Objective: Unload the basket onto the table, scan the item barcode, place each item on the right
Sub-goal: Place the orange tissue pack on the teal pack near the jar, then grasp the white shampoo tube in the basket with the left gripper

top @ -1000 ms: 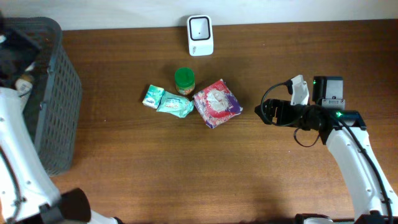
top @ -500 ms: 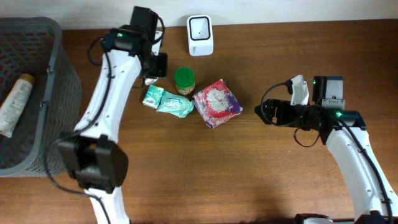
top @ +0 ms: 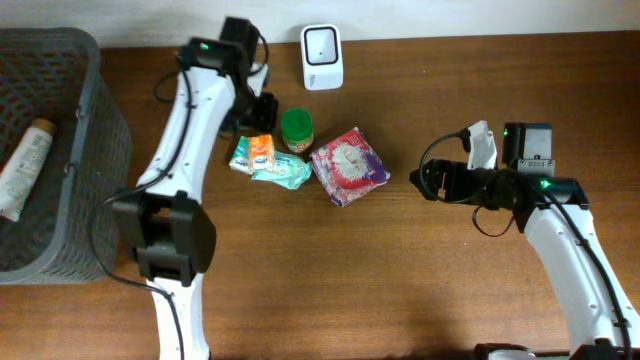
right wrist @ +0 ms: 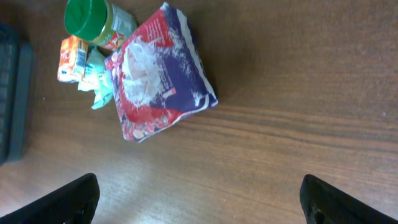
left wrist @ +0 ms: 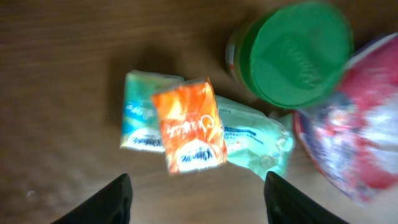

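Spotter: Since a second ago your left arm has swung away from the basket (top: 95, 150) and now reaches over the cluster of goods. An orange packet (top: 261, 150) lies there that was not on the table (top: 400, 280) half a second back.

Operator: Has it been let go?

Spotter: Yes. Your left gripper (left wrist: 196, 180) has its fingers spread wide. In the left wrist view the orange packet sits below and between them, touching neither. It rests label up on top of the teal packets (top: 285, 172), just beside the green-lidded jar (top: 296, 127).

Operator: And the right side?

Spotter: Your right gripper (right wrist: 199, 180) has not shifted. Its jaws stand fully apart with nothing between them, over bare wood near the red and purple bag (top: 348, 165) and well apart from the orange packet.

Operator: Where is the scanner?

Spotter: Your white scanner (top: 321, 43) stands at the far edge of the table, behind the jar and apart from the packet. I cannot make out a barcode on the face that shows. A tube (top: 25, 165) lies in the basket.
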Controlling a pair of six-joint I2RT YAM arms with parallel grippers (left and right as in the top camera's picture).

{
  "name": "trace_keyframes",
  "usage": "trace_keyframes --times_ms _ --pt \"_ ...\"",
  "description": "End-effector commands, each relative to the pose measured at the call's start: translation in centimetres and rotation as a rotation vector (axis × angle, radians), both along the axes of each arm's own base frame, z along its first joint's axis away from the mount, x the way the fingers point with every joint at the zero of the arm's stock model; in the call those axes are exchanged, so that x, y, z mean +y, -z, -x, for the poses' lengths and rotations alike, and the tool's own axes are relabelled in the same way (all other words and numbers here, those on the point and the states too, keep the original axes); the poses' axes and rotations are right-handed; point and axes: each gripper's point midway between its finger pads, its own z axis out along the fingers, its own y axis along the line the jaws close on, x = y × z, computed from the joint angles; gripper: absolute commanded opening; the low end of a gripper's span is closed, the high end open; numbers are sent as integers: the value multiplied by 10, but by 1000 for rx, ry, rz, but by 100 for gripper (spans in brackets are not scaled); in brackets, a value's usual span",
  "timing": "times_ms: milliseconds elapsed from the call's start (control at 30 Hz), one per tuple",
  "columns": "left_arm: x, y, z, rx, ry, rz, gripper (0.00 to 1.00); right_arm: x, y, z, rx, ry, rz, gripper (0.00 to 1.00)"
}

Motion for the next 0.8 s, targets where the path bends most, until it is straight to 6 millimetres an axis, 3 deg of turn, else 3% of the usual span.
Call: trace_keyframes --times_ms 0,33,67,100,167,233,367,400,500,633,667,700,767 --pt "42 -115 -26 -263 -89 54 72 1 -4 -2 -17 -12 8 98" --pt "68 -165 -23 -381 -141 64 81 1 -4 -2 -17 -12 8 98" --pt "86 -193 -19 -458 -176 66 99 1 -4 -2 -17 -12 8 98" --pt "107 -223 -13 -549 -217 65 99 1 -4 -2 -17 -12 8 98" --pt "173 -289 7 -770 -350 29 99 1 -4 -2 -17 -12 8 98" --pt "210 -310 21 -837 -428 -5 99 1 -4 -2 -17 -12 8 98" --pt "282 -315 45 -852 -563 -123 99 1 -4 -2 -17 -12 8 98" --pt "294 -313 48 -843 -525 -185 98 1 -4 -2 -16 -12 7 98" --pt "313 -276 45 -697 -415 -264 100 1 -4 -2 -17 -12 8 98" --pt "352 -188 22 -458 -343 -364 99 1 -4 -2 -17 -12 8 98" --pt "367 -170 22 -409 -356 -414 99 1 -4 -2 -17 -12 8 99" --pt "389 -136 21 -337 -382 -471 99 1 -4 -2 -17 -12 8 98" --pt "396 -98 25 -250 -292 -486 99 1 -4 -2 -17 -12 8 98"
